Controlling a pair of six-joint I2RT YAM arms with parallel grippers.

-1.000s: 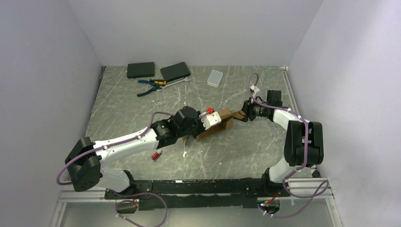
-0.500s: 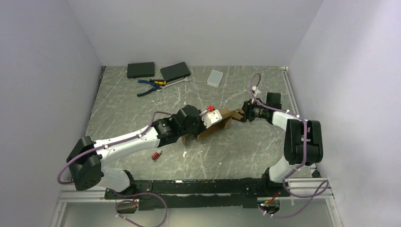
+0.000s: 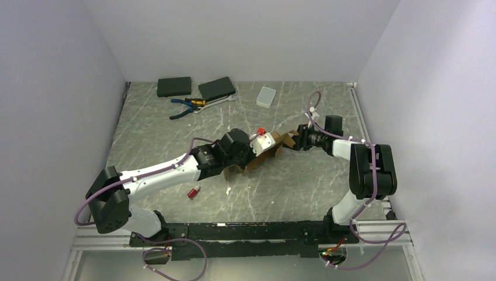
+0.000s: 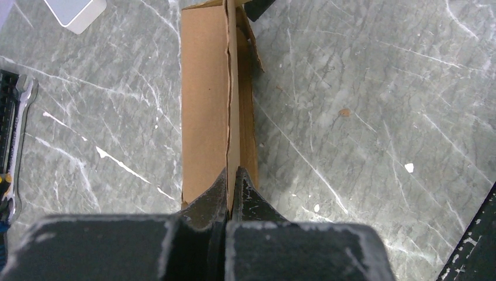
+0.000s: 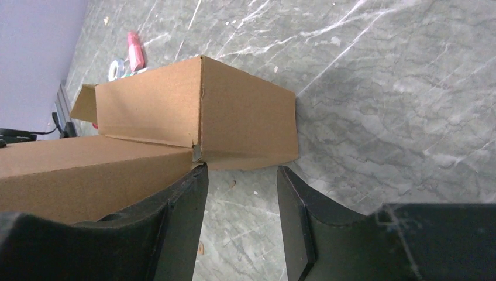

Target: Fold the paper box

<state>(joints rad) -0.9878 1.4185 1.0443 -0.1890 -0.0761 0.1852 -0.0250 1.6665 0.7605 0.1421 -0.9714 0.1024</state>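
The paper box [image 3: 272, 153] is brown cardboard, partly folded, lying mid-table between the two arms. My left gripper [image 3: 256, 151] is shut on it: in the left wrist view the fingertips [image 4: 232, 172] pinch a thin upright panel edge of the box [image 4: 205, 88], which runs away from the camera. My right gripper [image 3: 297, 140] is at the box's right end. In the right wrist view it is open [image 5: 241, 171], with bare table between the fingers. Its left finger [image 5: 181, 205] touches or nearly touches the lower corner of the box [image 5: 234, 111].
Two flat black boxes [image 3: 174, 86] [image 3: 216, 88], pliers [image 3: 186, 107] and a wrench [image 4: 17, 134] lie at the back left. A small white plastic case [image 3: 265, 96] sits at the back centre. A small red item [image 3: 193, 191] lies in front of the left arm.
My right gripper has opened wider and shifted left against the box's end. The left arm has held the box in place, still shut on it.
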